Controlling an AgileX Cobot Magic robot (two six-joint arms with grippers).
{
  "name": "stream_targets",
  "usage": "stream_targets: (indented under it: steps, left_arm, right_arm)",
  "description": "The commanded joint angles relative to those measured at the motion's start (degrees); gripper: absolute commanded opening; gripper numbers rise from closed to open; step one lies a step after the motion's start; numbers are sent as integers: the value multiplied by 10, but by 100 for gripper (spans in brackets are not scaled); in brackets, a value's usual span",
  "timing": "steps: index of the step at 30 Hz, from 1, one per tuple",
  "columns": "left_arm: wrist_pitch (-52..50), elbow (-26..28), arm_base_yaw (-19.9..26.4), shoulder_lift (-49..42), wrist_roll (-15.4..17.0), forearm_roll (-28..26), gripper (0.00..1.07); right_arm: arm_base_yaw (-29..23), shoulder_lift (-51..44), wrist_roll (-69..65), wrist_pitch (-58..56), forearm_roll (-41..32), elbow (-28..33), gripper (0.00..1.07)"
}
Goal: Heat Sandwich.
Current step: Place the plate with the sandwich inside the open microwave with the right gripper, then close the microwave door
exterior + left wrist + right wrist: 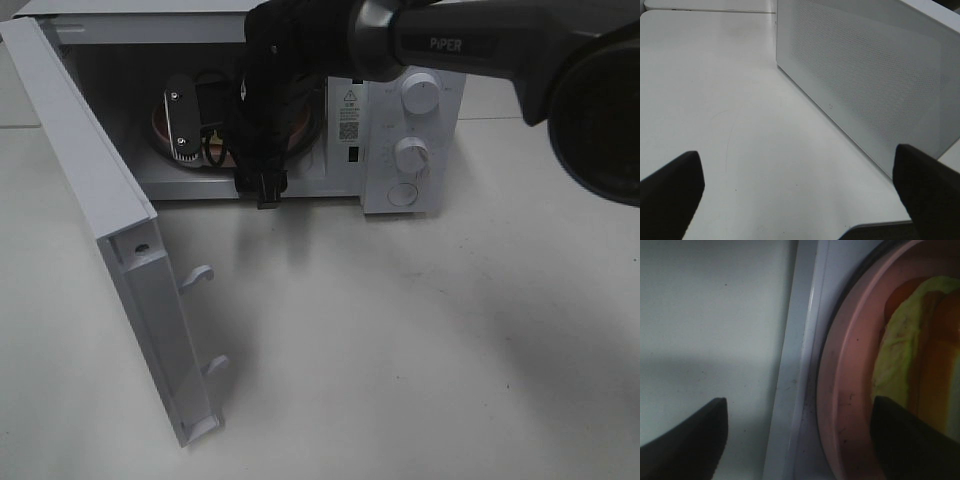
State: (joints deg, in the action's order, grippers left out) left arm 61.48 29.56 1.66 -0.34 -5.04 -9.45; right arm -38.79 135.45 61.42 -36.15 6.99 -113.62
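The black right arm [450, 45], marked PIPER, is extended from the far right across the middle and bent down into the cavity of the white boxy microwave oven [440, 150]. Its wrist and cable bundle are seen in the oven mouth, blocking most of the interior from the high camera.

The right pincer [799, 410] is held wide, with nothing clasped between its dark fingers [685, 440]. One finger is seen over the pale surface outside the plate rim. The other overlaps the round pink plate [850, 390]; whether it touches cannot be told.

The sandwich [905, 355], with a pale green leafy layer and a tan-brown band, is found lying on that plate inside the oven cavity.

The left pincer [797, 165] is also held wide and empty, above the bare white table [400, 350], with the perforated white outer panel [865, 75] of the oven door just beyond it.

The white oven door [75, 130] is swung fully open to the left, toward the near side, its two latch hooks [200, 272] exposed. Two white round knobs [420, 95] and a round button [402, 193] are noted on the control panel at the right of the oven.
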Motion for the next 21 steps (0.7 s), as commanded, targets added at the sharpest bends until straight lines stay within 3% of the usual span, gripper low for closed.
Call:
stream_targets:
  steps: [1,21]
  left_arm:
    - [-2,-1,-1,-9,1,-4,97]
    - [-2,-1,-1,-9,1,-4,97]
  right_arm:
    - [1,-37,2,23,-3,46,77]
    - [1,-219,8,68,-1,277,76]
